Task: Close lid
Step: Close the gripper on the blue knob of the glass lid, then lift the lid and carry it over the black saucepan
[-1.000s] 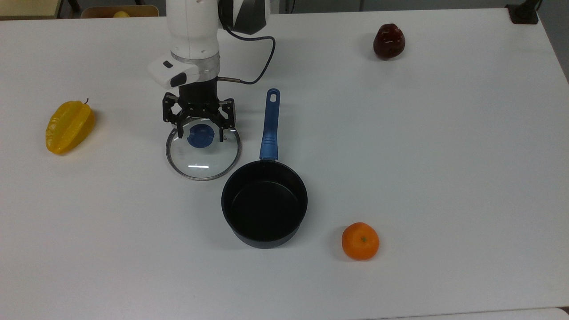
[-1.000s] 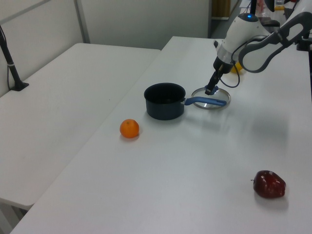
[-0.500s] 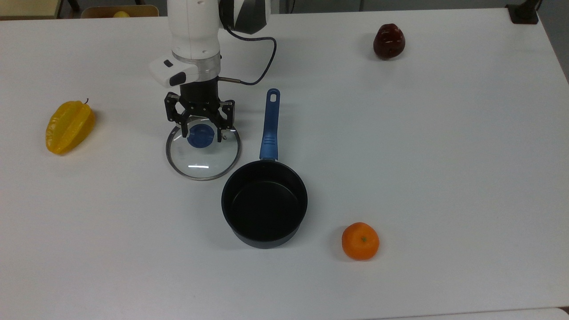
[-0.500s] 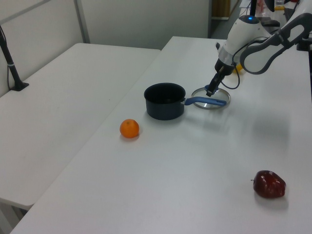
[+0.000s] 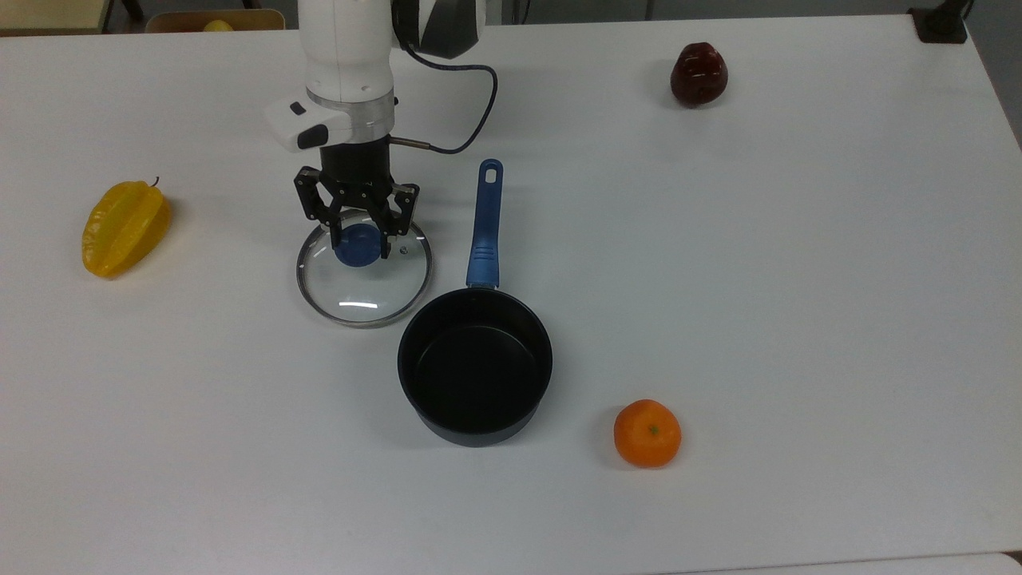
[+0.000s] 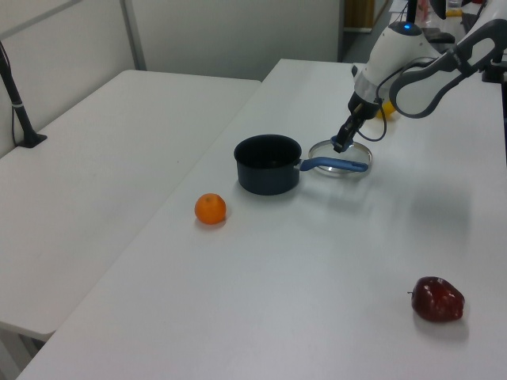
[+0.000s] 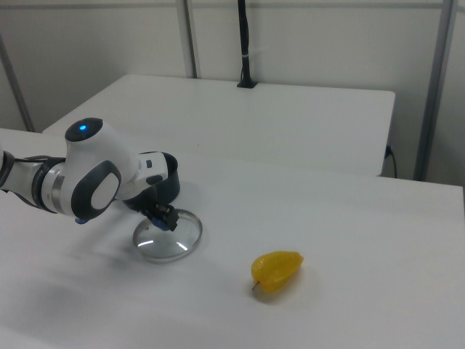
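1. Top view, far left: a yellow, ridged starfruit (image 5: 125,227) lies on the white tabletop (image 5: 798,319), well apart from everything else and playing no part in the job.
2. Next, the round clear glass lid (image 5: 364,274) with a metal rim lies flat on the tabletop just beside the pan, knob upward, so it can be taken from above.
3. Over it, the black two-finger gripper (image 5: 358,237) hangs from the white arm, pointing down at a slant; its fingers (image 5: 336,236) bracket the blue centre knob (image 5: 356,243) and look clenched on it, the only graspable part of a flat lid.
4. To the top view's right of the lid stands the black saucepan (image 5: 475,366), empty and uncovered, its blue handle (image 5: 485,225) pointing away past the lid's edge; the lid is not yet on it.
5. Judging from this, the next step is lifting the lid clear of the handle, then carrying it over the pan's rim.
6. Further right, a round orange (image 5: 647,433) sits near the pan; a dark red fruit (image 5: 699,73) lies far off.
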Robot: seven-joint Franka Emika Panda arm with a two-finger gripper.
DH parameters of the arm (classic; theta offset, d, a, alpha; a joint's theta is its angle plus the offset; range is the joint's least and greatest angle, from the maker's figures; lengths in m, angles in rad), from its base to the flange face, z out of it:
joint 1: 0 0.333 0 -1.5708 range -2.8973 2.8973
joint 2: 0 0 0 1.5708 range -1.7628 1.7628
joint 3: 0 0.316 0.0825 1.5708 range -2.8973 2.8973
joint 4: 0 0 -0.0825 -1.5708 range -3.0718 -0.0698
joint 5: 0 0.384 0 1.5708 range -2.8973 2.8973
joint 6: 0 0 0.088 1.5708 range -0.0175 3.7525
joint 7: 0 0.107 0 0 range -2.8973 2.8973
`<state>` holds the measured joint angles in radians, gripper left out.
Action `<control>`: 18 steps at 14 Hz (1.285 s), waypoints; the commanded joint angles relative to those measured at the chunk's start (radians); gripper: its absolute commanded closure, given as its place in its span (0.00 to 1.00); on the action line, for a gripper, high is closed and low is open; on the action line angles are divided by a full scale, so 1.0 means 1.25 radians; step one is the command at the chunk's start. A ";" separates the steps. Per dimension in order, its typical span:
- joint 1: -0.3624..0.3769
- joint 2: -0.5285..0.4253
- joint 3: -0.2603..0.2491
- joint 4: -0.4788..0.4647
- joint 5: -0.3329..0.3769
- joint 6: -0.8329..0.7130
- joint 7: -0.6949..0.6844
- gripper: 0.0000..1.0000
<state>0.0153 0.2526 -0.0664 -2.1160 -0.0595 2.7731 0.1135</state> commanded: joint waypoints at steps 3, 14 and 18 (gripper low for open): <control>0.001 -0.007 -0.001 0.211 -0.001 -0.281 0.094 0.63; 0.137 0.180 0.005 0.532 -0.024 -0.333 0.028 0.62; 0.139 0.225 0.008 0.526 -0.021 -0.228 0.027 0.62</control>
<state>0.1844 0.5093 -0.0529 -1.4809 -0.0781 2.4543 0.1662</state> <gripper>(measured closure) 0.396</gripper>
